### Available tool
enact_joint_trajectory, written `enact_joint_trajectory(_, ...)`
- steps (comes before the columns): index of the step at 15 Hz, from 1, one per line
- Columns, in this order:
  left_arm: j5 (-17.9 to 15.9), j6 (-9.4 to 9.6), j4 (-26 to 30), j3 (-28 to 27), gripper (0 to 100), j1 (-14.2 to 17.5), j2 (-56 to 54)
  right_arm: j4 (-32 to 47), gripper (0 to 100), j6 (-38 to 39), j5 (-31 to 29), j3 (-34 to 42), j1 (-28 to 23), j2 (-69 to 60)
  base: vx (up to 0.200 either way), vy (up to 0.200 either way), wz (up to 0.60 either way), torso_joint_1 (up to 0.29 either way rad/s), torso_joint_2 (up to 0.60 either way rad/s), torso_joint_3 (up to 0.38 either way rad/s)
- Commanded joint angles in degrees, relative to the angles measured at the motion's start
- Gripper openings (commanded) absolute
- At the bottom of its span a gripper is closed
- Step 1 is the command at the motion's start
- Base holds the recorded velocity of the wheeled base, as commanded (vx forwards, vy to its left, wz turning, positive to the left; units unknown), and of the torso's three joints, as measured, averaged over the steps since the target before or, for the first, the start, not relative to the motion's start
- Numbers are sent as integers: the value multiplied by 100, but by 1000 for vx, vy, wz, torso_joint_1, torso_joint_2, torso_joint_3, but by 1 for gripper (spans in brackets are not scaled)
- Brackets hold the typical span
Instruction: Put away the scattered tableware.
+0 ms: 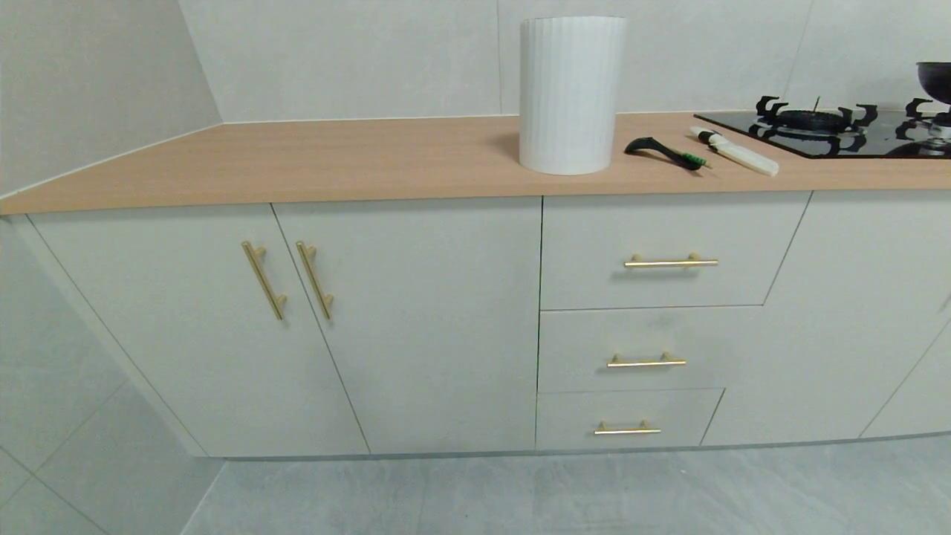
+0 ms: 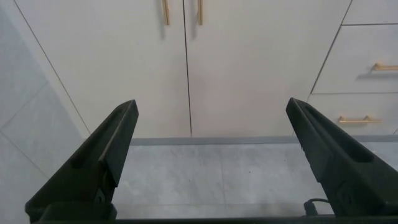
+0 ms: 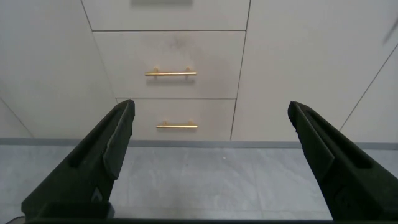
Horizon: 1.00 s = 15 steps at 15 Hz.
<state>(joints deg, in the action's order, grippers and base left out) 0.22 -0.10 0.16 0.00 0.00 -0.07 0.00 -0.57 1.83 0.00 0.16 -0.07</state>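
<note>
Tableware, a black peeler (image 1: 663, 153) and a white knife (image 1: 735, 151), lies up on the counter (image 1: 334, 160) at the right, both running far-left to near-right. My left gripper (image 2: 210, 106) and right gripper (image 3: 210, 104) are open and empty, low before the cabinet; both seem about equally near.

Left gripper (image 2: 210, 107), right gripper (image 3: 210, 106): matte black; long, wedge-shaped, tapered

Wooden counter (image 1: 334, 160) over pale cabinets (image 1: 839, 312). Black gas hob (image 1: 817, 132) set into counter at right end. Dark pot (image 1: 935, 78) on its far-right burner, cut by frame edge. Two doors (image 1: 416, 327) at left, shut, upright gold handles (image 1: 264, 280) side by side. Three stacked drawers (image 1: 654, 223) right of doors, shut, each with level gold handle. Grey tiled floor (image 1: 520, 498). Pale tiled wall (image 1: 356, 59).
</note>
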Motion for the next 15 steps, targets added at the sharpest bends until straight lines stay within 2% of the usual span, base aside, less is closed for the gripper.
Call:
enact_joint_trajectory(1, 4, 1, 2, 0, 100, 0, 7, 0, 100, -4, 2, 0, 2, 7, 200, 0, 0, -2, -7, -2)
enact_joint_trajectory(6, 4, 1, 2, 0, 100, 0, 7, 0, 100, -4, 2, 0, 2, 7, 200, 0, 0, 0, 1, 6)
enact_joint_trajectory(15, 4, 1, 2, 0, 100, 0, 7, 0, 100, 5, -7, 0, 2, 7, 0, 0, 0, 0, 0, 0)
